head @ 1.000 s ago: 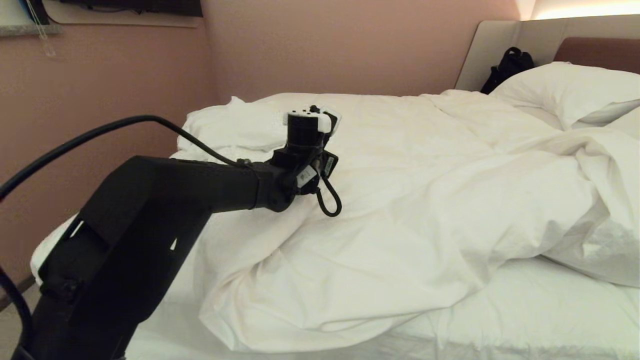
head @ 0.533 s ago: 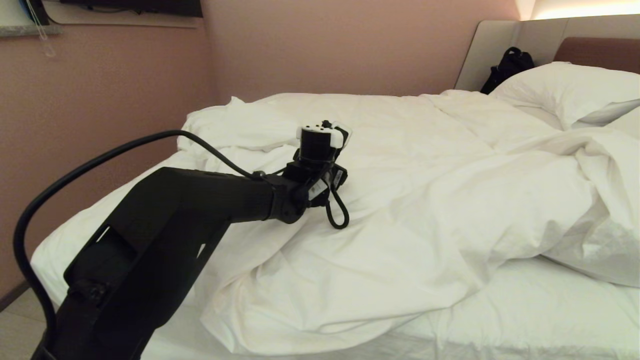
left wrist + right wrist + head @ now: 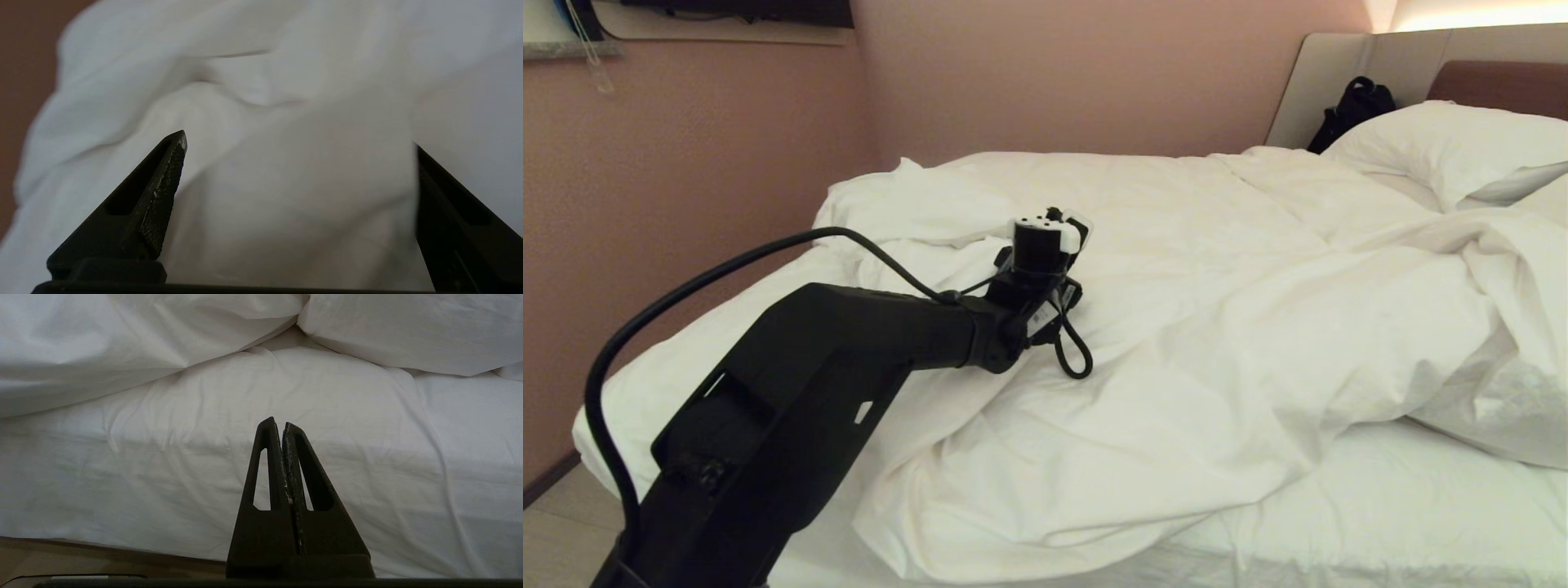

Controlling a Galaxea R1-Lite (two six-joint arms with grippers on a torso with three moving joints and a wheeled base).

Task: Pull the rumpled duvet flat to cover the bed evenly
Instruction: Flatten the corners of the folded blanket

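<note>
The white duvet [image 3: 1192, 327] lies rumpled across the bed [image 3: 1421, 514]. Its near edge is folded back, baring the sheet at the front right. My left arm reaches from the lower left over the duvet's left part, its wrist [image 3: 1041, 245] just above the folds and hiding the fingers there. In the left wrist view the left gripper [image 3: 298, 143] is open wide, with blurred duvet cloth [image 3: 286, 196] close in front and nothing pinched. The right gripper [image 3: 282, 424] is shut and empty, hanging low beside the sheeted mattress side [image 3: 286, 388].
Two white pillows [image 3: 1454, 147] lean against the padded headboard [image 3: 1494, 82] at the far right. A black bag [image 3: 1352, 106] sits beside the headboard. Pink walls [image 3: 686, 204] close in the bed's far side and left end. A strip of floor [image 3: 547, 531] shows at lower left.
The left arm has sunk lower over the duvet, and its wrist has drifted slightly right and down. The duvet's folds near the wrist look much the same.
</note>
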